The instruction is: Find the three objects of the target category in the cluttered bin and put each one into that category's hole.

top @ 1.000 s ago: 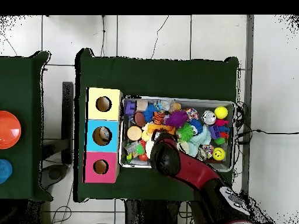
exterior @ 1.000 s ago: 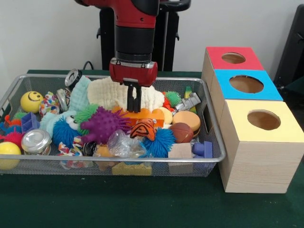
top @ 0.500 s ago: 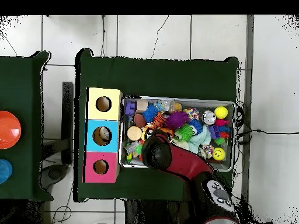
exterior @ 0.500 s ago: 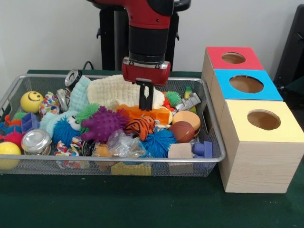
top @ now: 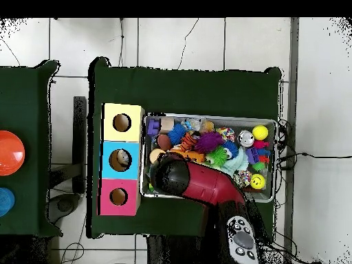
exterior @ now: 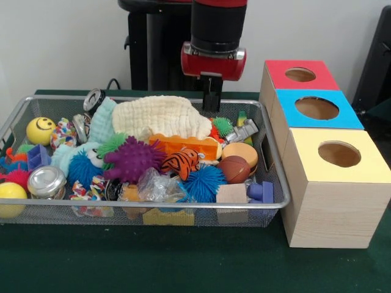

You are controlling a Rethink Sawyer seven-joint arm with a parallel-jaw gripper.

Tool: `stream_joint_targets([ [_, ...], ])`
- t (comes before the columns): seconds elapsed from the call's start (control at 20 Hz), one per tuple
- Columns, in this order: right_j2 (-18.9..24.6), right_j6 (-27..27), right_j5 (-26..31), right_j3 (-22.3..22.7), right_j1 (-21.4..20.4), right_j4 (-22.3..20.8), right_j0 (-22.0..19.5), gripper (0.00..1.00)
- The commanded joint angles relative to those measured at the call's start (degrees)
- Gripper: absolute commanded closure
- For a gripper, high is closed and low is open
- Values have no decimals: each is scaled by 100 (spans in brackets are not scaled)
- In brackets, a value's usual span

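Overhead, the gripper hangs above the wire bin, its fingers apparently pressed together and empty. Below, the striped tiger toy lies among spiky balls beside the red, blue and yellow boxes.

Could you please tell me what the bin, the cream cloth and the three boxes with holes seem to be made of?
The bin looks like silvery metal wire mesh: you can see the toys through its fine grid. The cream cloth seems a soft woven or knitted fabric, with a crinkled, waffled surface and loose folds. The boxes appear to be pale wood or wood-look board, showing grain on the sides, with matte red, blue and yellow tops.
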Motion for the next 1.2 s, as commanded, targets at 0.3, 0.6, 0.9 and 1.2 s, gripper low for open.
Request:
stream_joint_targets([
  [0.3, 347, 233, 524, -1086, -79, -178, -371, 100],
  [0.6, 742, -444, 1541, -2191, 461, -364, -513, 100],
  [0.9, 1024, -732, 1784, -2751, 770, -566, -652, 100],
  [1.2, 1512, -604, 923, -2543, 1118, -633, -966, 100],
])
